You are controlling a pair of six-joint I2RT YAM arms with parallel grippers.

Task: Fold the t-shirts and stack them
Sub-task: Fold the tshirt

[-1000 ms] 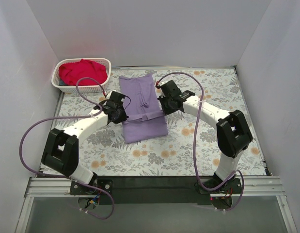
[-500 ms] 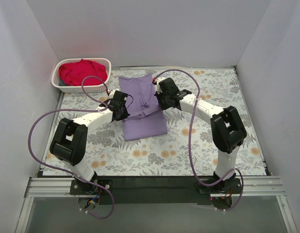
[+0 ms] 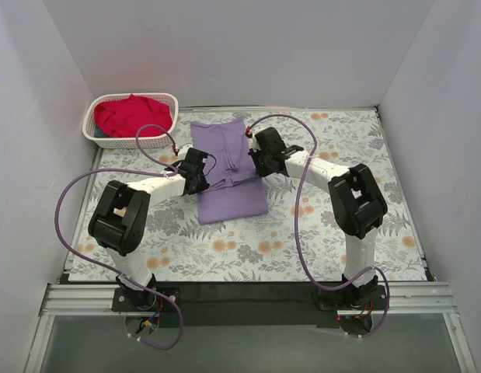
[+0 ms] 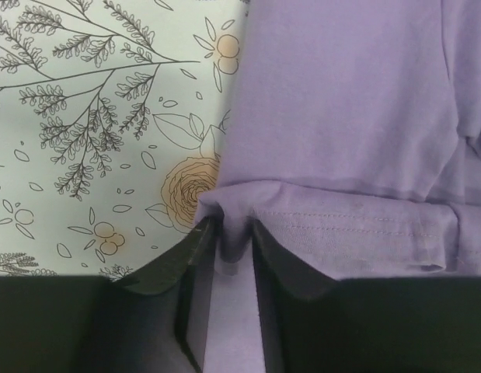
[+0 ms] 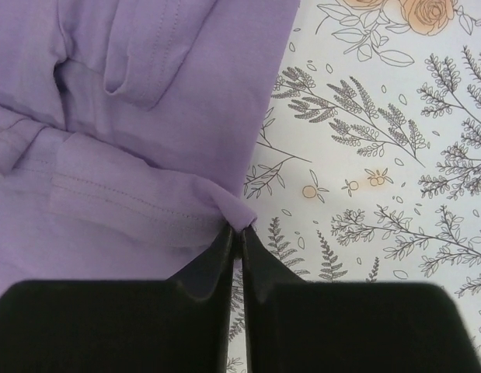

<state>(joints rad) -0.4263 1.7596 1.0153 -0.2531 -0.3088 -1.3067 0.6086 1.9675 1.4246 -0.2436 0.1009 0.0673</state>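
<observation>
The lavender t-shirt (image 3: 228, 167) lies on the floral table, folded narrow, its lower hem lifted and carried toward the far end. My left gripper (image 3: 200, 177) is slightly open around the hem's left corner, which shows in the left wrist view (image 4: 228, 225). My right gripper (image 3: 257, 165) is shut on the hem's right corner, pinched at the tips in the right wrist view (image 5: 238, 221). The shirt fills the right side of the left wrist view (image 4: 349, 101) and the upper left of the right wrist view (image 5: 147, 93). The red t-shirt (image 3: 131, 115) lies bunched in the white basket (image 3: 169, 101).
The basket stands at the table's far left corner. White walls close in the left, back and right sides. Floral tablecloth (image 3: 341, 225) shows right and near of the shirt. Purple cables loop over both arms.
Both grippers have moved away from the bases toward the far end, carrying the shirt's hem over the shirt's body. The visible near part of the shirt has shortened.
</observation>
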